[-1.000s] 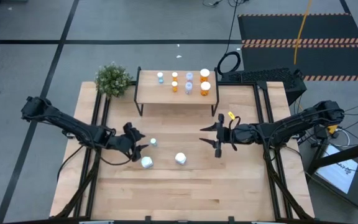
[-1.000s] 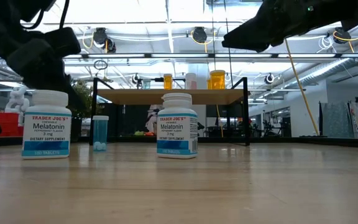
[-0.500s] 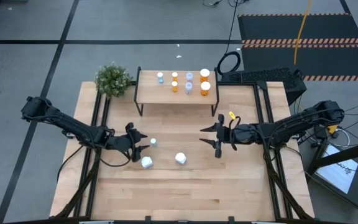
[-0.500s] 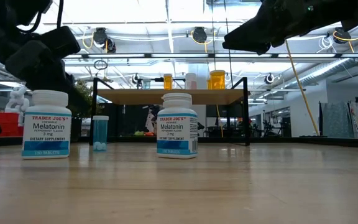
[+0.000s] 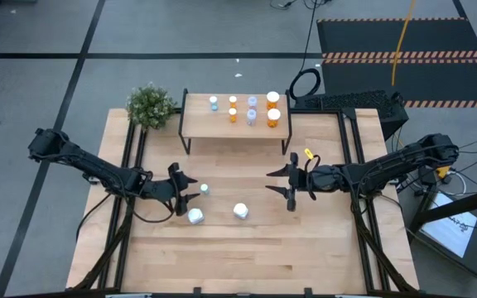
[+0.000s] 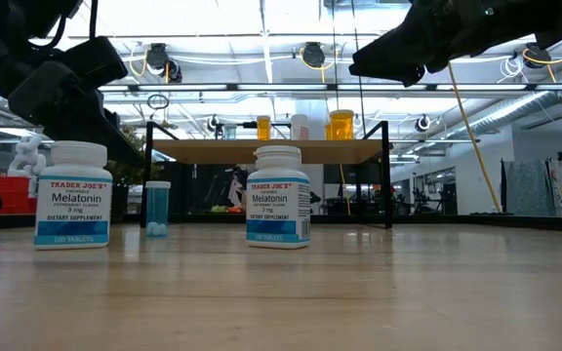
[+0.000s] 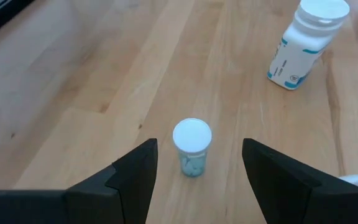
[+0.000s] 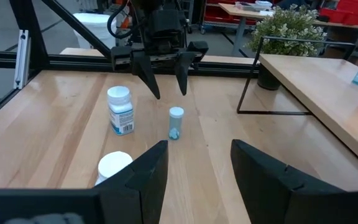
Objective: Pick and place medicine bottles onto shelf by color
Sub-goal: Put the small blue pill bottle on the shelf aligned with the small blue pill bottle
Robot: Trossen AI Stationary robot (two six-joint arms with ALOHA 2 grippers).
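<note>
1. The left gripper [image 5: 185,191] has crept toward the small blue pill vial [image 5: 204,189], fingers spread, holding nothing.
2. The right gripper [image 5: 284,183] remains open, unmoved.
3. Two Melatonin bottles [image 5: 195,217] stay put nearer than the shelf [image 5: 199,124].

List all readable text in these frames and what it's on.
"TRADER JOE'S Melatonin 3 mg DIETARY SUPPLEMENT 100 TABLETS": left white bottle, low view.
"TRADER JOE'S Melatonin", "DIETARY SUPPLEMENT": middle white bottle; its other lines are too blurred to read.
Small blue bottle: no label visible.
Bottles on the shelf: no readable text.
</note>
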